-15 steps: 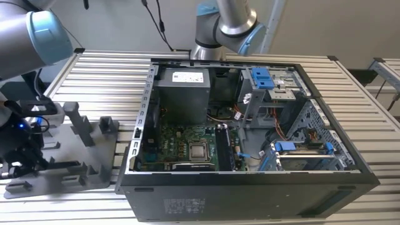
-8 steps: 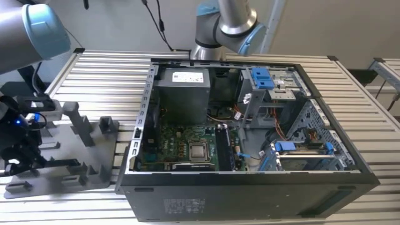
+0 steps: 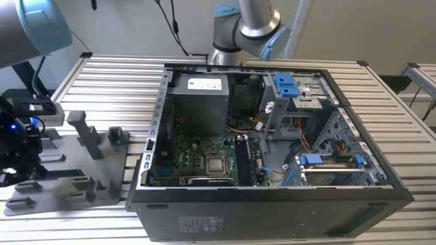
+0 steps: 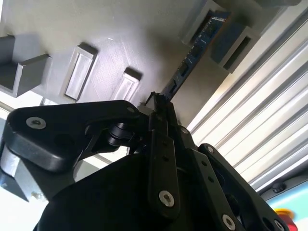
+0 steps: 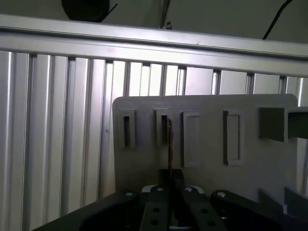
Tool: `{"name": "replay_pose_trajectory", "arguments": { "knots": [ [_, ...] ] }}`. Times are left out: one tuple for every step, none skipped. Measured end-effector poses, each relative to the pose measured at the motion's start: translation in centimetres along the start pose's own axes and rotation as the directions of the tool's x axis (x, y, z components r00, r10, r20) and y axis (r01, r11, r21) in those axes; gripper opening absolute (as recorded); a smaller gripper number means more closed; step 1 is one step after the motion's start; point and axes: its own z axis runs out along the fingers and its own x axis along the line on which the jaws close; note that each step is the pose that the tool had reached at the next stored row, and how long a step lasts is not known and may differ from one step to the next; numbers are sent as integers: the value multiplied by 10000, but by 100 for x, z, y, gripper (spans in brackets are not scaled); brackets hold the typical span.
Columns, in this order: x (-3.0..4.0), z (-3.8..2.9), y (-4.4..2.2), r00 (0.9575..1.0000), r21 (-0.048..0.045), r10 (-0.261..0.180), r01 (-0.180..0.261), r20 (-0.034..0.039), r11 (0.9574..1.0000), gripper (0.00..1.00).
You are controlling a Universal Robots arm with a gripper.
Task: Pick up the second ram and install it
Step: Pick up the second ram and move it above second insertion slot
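Where the gripper (image 4: pixel 157 105) clamps, the second ram (image 4: pixel 194 51) sits pinched.

Hand (image 4: pixel 156 102) pointing down, pinched on second ram (image 4: pixel 195 48).

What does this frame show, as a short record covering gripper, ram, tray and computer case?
gripper: shut on the second ram, over the grey tray
second ram: far end sits between two tray blocks; lifted or not, cannot tell
grey tray: on the slatted table, to the exterior view's left of the computer case
computer case: open, motherboard exposed
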Motion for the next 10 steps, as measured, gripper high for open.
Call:
{"name": "replay_pose_trajectory", "arguments": {
  "knots": [
    [0, -14, 1, 10000, 2, 11, -11, 2, 10000, 15],
    [-2, -30, 3, 10000, 3, 23, -23, 3, 10000, 15],
    [-4, -51, 7, 10000, 5, 36, -36, 4, 10000, 15],
    [-5, -71, 9, 10000, 7, 45, -45, 6, 10000, 15],
    [-7, -91, 11, 10000, 7, 53, -53, 6, 10000, 15],
    [-8, -110, 13, 10000, 7, 60, -60, 6, 10000, 15],
    [-9, -122, 15, 10000, 9, 67, -67, 8, 10000, 15],
    [-10, -130, 16, 10000, 11, 72, -72, 10, 10000, 15],
    [-10, -138, 18, 10000, 13, 78, -78, 10, 10000, 15],
    [-11, -145, 21, 10000, 17, 85, -85, 11, 10000, 15]
  ]
}}
